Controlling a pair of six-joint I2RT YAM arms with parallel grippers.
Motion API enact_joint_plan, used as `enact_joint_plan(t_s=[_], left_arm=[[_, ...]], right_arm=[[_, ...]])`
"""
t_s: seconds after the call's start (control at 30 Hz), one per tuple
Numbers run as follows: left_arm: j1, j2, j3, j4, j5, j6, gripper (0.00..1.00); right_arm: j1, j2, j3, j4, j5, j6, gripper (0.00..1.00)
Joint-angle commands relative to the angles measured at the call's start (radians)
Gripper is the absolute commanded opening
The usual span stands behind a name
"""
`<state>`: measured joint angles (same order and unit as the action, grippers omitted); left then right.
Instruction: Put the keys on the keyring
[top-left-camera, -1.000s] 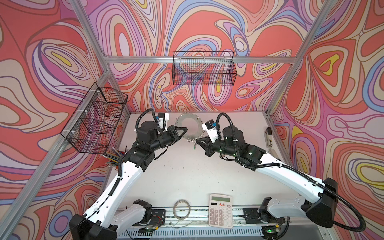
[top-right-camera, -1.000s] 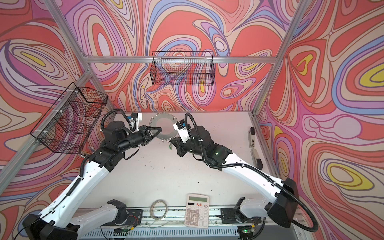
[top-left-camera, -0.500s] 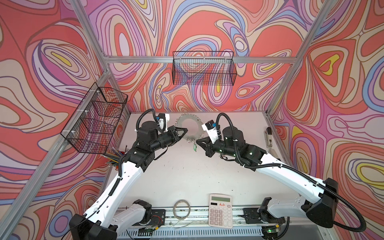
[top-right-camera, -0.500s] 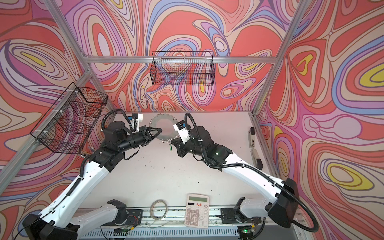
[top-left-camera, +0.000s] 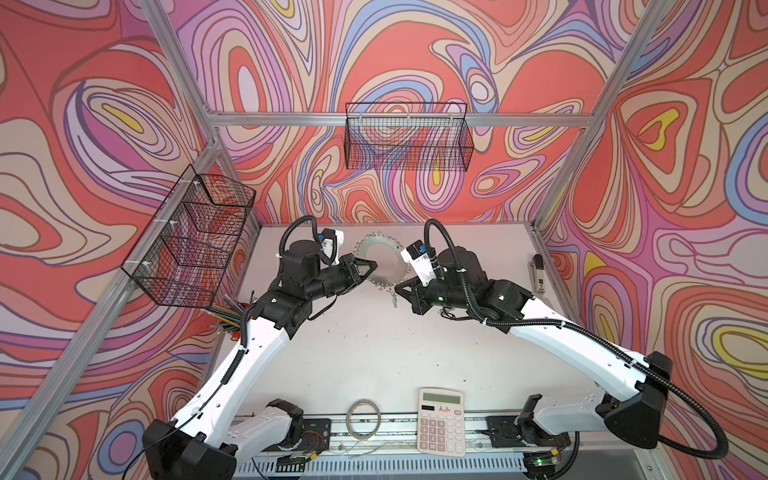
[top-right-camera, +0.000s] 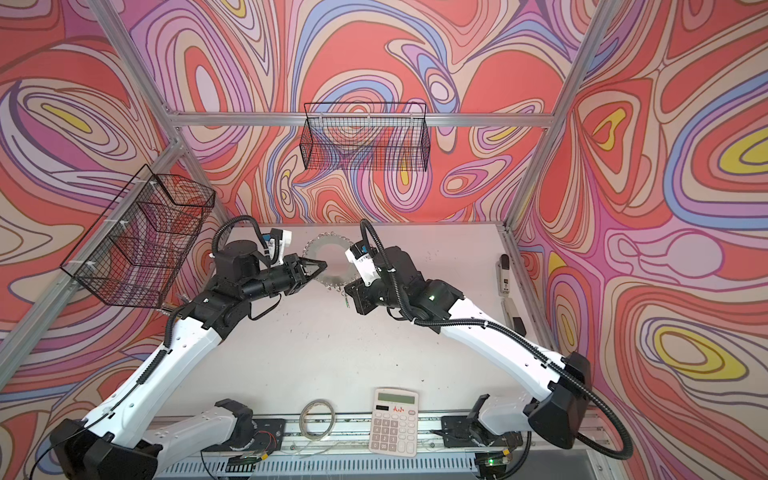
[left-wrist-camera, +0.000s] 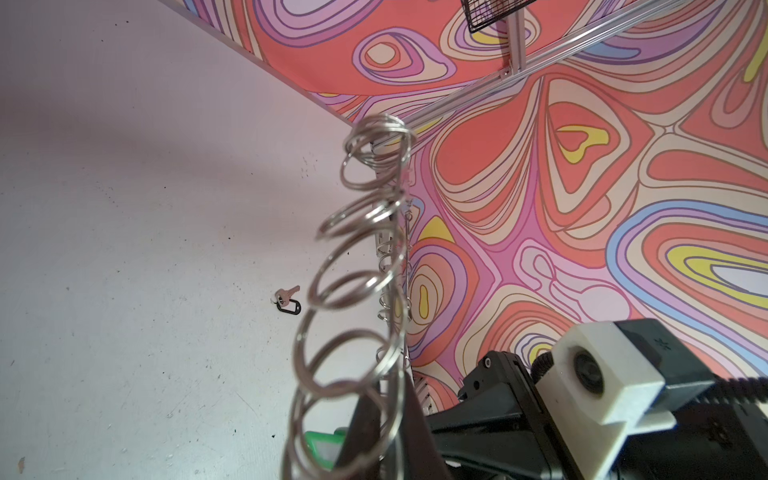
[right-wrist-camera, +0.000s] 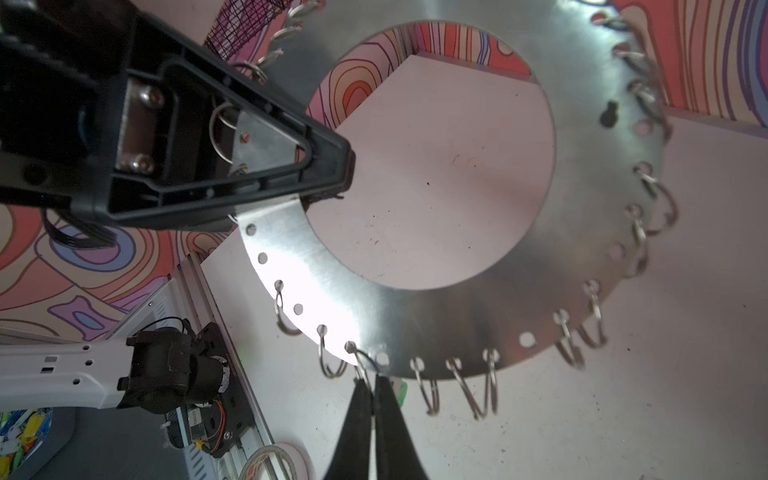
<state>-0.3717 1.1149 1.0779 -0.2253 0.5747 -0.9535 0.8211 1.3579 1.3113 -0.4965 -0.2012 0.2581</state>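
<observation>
Two robot arms are meeting over the far part of the white table (top-left-camera: 374, 357), just below the middle of both top views. The left gripper (top-left-camera: 372, 266) is clamping tight on the rim of the keyring (top-left-camera: 384, 282). It is holding the shiny disc up off the table, and the big round hole is facing the top camera. In the right wrist view, one black finger (right-wrist-camera: 257, 166) of that gripper is lying across the disc's edge.

The right gripper (right-wrist-camera: 371, 388) is squeezing all the way shut. Its two thin tips are pressing together at a wire loop (right-wrist-camera: 360, 368) on the disc's rim. I cannot tell just what is pinched between them. The key with the green tag (top-left-camera: 394, 300) is hanging right by those tips, just under the disc.

The key with the black tag (left-wrist-camera: 288, 301) is showing in the left wrist view. It is lying flat on the table by itself, well apart from the disc.

A calculator (top-left-camera: 440, 422) and a tape roll (top-left-camera: 364, 417) are sitting side by side at the bottom middle of both top views.
</observation>
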Motion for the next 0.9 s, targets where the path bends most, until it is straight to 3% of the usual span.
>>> enact_joint_plan(t_s=[0.0, 0.2, 0.57, 0.87], left_arm=[[0.001, 0.01, 0.024, -0.003, 0.034, 0.011, 0.0], [0.002, 0.033, 0.043, -0.031, 0.068, 0.038, 0.01], [0.006, 0.026, -0.016, -0.046, 0.063, 0.025, 0.36], [0.023, 0.035, -0.06, -0.045, 0.102, 0.019, 0.41]], right_arm=[[-0.005, 0.021, 0.028, -0.1, -0.014, 0.033, 0.0], [-0.004, 0.069, 0.074, -0.175, -0.037, 0.049, 0.0], [-0.013, 0.115, 0.108, -0.239, -0.098, 0.087, 0.0], [-0.068, 0.098, 0.029, -0.182, -0.187, 0.169, 0.0]])
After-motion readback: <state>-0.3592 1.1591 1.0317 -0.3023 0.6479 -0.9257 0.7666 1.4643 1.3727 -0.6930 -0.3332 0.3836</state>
